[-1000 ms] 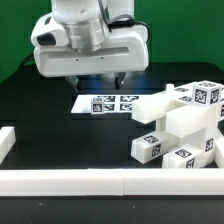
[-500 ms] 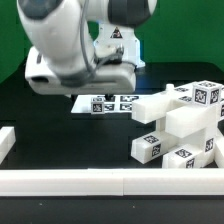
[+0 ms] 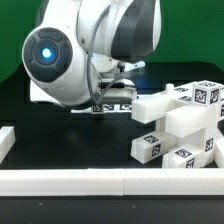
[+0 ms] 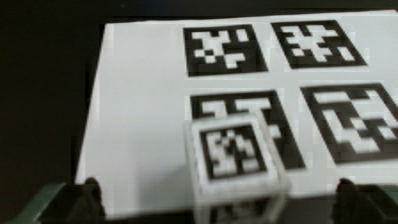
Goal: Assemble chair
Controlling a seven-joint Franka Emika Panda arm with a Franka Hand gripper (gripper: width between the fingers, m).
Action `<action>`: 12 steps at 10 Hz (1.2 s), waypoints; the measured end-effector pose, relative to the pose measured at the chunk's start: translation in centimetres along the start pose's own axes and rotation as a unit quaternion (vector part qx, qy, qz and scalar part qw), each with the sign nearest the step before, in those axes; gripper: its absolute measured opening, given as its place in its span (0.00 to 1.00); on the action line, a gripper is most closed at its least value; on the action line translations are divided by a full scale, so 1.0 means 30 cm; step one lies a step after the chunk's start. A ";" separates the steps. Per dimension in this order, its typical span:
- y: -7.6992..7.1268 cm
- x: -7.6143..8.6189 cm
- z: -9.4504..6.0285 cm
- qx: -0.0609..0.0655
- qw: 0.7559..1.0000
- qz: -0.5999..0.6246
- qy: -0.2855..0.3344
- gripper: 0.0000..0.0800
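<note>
Over marker board (image 4: 151, 90), end effector (image 4: 210, 205) spread empty, chair (image 3: 180, 130) only in exterior view

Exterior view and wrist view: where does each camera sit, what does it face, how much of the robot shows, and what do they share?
Exterior view: off the arm, facing the black table, the piled white chair parts on its right and the border rail; the arm's body fills the middle.
Wrist view: on the wrist, looking down at the marker board; only the spread fingers show.
Shared: the marker board.

Arm (image 3: 85, 50) tilted low, its hand (image 4: 210, 205) spread wide, empty
</note>
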State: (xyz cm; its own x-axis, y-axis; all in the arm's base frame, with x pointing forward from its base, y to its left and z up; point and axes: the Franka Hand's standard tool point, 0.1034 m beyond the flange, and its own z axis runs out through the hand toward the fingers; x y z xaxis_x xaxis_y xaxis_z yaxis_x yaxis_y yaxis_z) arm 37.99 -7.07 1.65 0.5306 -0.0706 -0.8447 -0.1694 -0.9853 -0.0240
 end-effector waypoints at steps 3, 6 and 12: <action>0.009 -0.005 0.070 0.002 0.999 0.032 -0.022 0.81; 0.018 -0.007 0.077 0.003 0.999 0.039 -0.028 0.65; -0.064 -0.069 -0.150 0.004 0.994 0.020 0.109 0.35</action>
State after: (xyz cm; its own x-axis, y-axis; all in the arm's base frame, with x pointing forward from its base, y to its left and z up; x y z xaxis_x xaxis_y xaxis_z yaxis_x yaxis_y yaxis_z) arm 40.96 -5.72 5.84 0.6898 -0.1431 -0.7097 -0.2010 -0.9796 0.0022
